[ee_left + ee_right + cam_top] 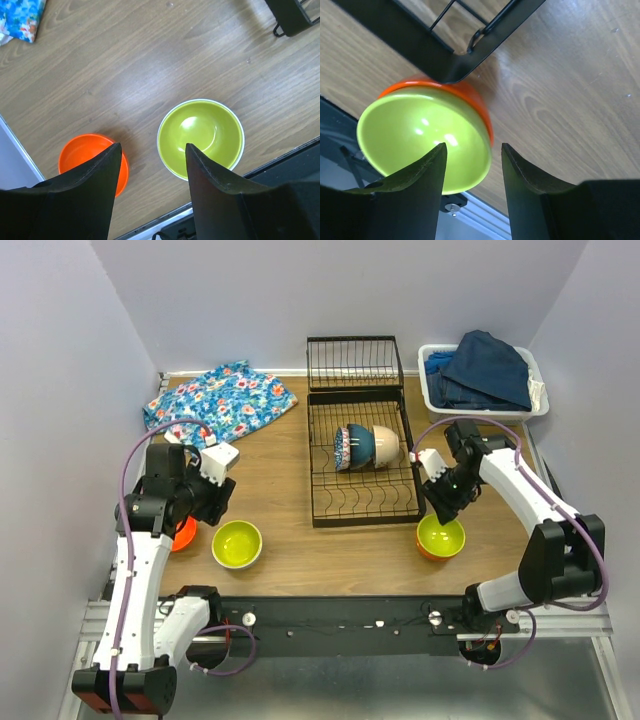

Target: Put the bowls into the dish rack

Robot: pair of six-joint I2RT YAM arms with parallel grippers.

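The black wire dish rack point(362, 502) lies mid-table and holds three bowls on edge: blue-white patterned point(343, 448), dark blue point(362, 445) and beige point(388, 445). A yellow-green bowl point(237, 544) and a red-orange bowl point(184, 534) sit at the near left; both show in the left wrist view, yellow-green point(201, 134) and red-orange point(82, 154). My left gripper point(215, 502) point(152, 155) hovers open and empty above the gap between them. An orange bowl with lime inside point(440, 537) point(427, 141) sits by the rack's near right corner point(465, 62). My right gripper point(440, 508) point(472, 155) is open, above that bowl's rim.
A floral blue cloth point(220, 400) lies at the back left. A white bin of blue clothes point(482, 380) stands at the back right. The rack's hinged end panel point(355, 364) stands behind it. The table's near edge and arm rail point(340, 615) run just in front of the bowls.
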